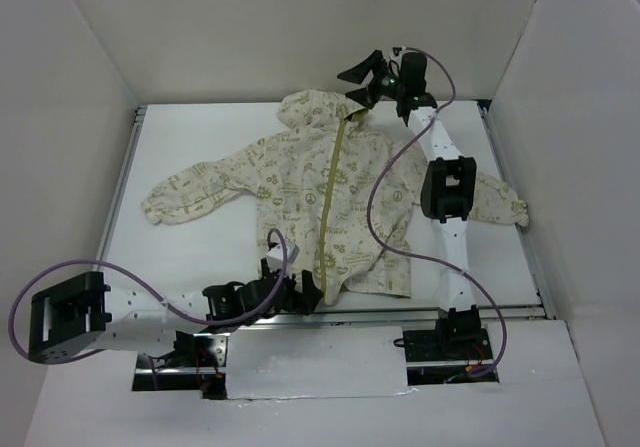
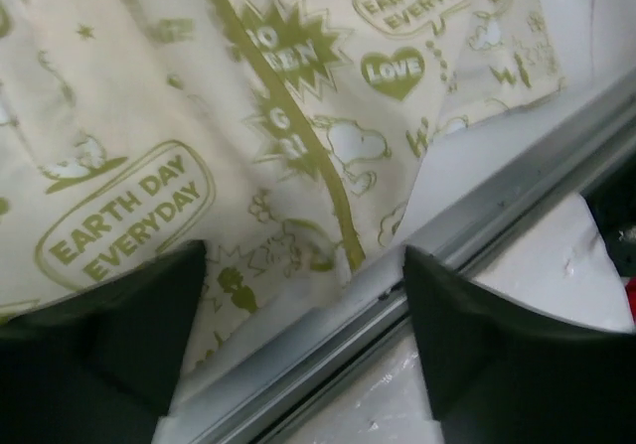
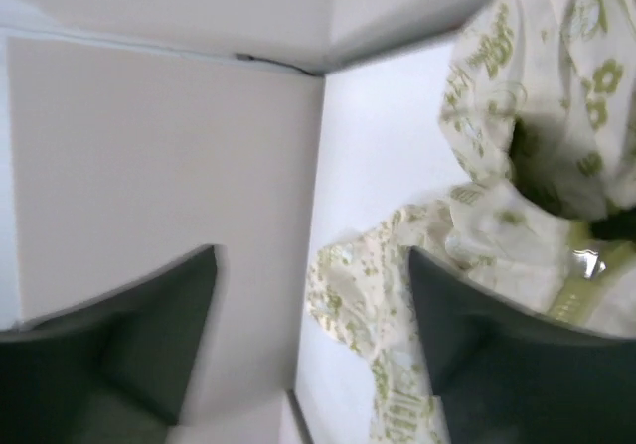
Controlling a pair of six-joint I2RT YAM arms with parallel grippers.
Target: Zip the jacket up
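Note:
The jacket [image 1: 320, 192] lies flat on the white table, hood at the far side, sleeves spread left and right. Its olive zipper strip [image 1: 333, 192] runs closed from hem to collar. My left gripper [image 1: 298, 289] is open and empty at the hem's near edge, by the zipper's bottom end [image 2: 350, 255]. My right gripper [image 1: 362, 79] is open and empty, raised just past the collar at the far side. In the right wrist view the hood [image 3: 537, 116] and the metal zipper pull [image 3: 588, 262] show at the right, beside the right finger [image 3: 477, 335].
A metal rail [image 2: 467, 235] runs along the table's near edge under the left gripper. White walls [image 1: 300, 27] enclose the far side and both sides. A purple cable [image 1: 385, 217] of the right arm loops over the jacket's right half.

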